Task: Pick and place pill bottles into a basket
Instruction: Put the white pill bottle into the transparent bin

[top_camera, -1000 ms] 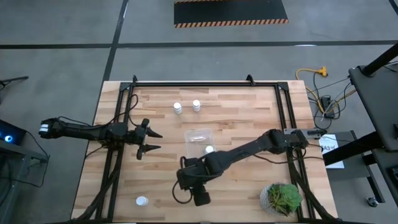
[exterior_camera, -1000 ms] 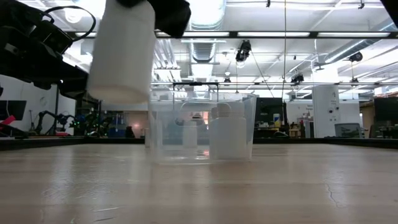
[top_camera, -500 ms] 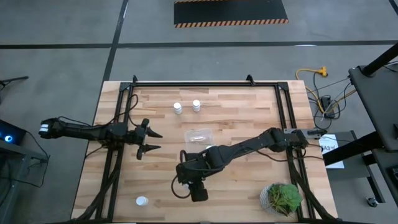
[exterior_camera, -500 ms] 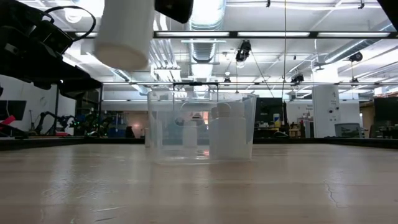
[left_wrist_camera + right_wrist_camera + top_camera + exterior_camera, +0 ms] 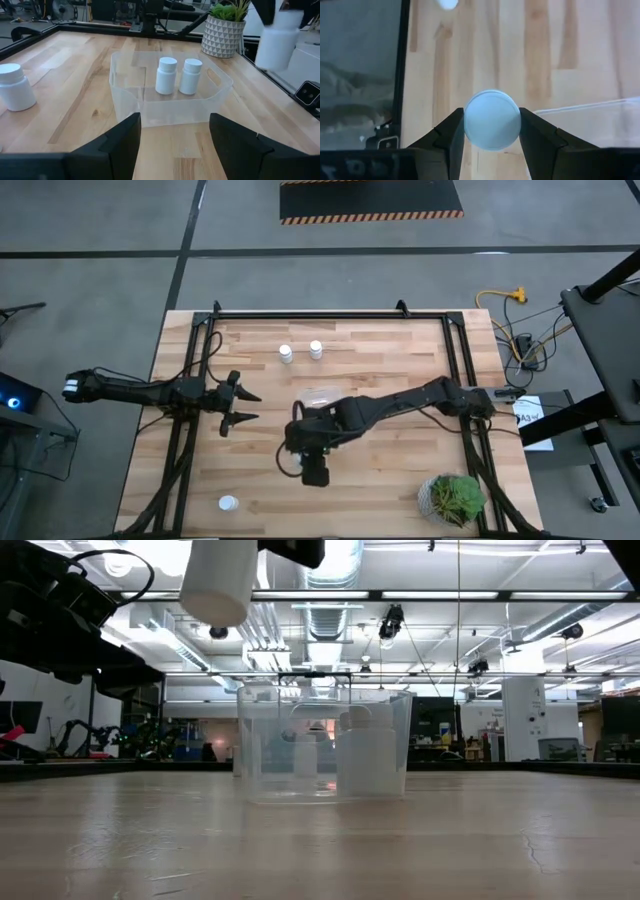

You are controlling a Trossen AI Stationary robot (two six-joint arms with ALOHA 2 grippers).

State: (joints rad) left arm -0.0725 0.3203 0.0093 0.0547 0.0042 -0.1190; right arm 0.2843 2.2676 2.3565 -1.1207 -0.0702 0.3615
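Note:
My right gripper (image 5: 492,125) is shut on a white pill bottle (image 5: 492,119) and holds it high above the table, just near of the clear basket (image 5: 170,100); in the low view the bottle (image 5: 218,580) hangs above and beside the basket (image 5: 325,745). Two bottles (image 5: 166,75) (image 5: 190,76) stand upright on the basket's floor. My left gripper (image 5: 240,405) waits open at the table's left, pointing at the basket. Two more bottles (image 5: 286,353) (image 5: 316,349) stand at the far side, and one (image 5: 228,503) near the front edge. My right gripper pinches the bottle between its two fingers (image 5: 452,135), one on each side of its round top end (image 5: 492,107). The fingers come from above, pointing down. The bottle hangs upright below them, lifted clear of the table (image 5: 218,595).
A green potted plant (image 5: 455,498) stands at the near right corner. A black metal frame (image 5: 330,315) runs around the table. My right arm (image 5: 400,405) reaches across the table's middle and covers part of the basket (image 5: 318,391) in the high view.
My right gripper has risen with the bottle and gone toward the table's far edge, closer to the basket. The bottle stays upright in the hold and is higher above the table than before.

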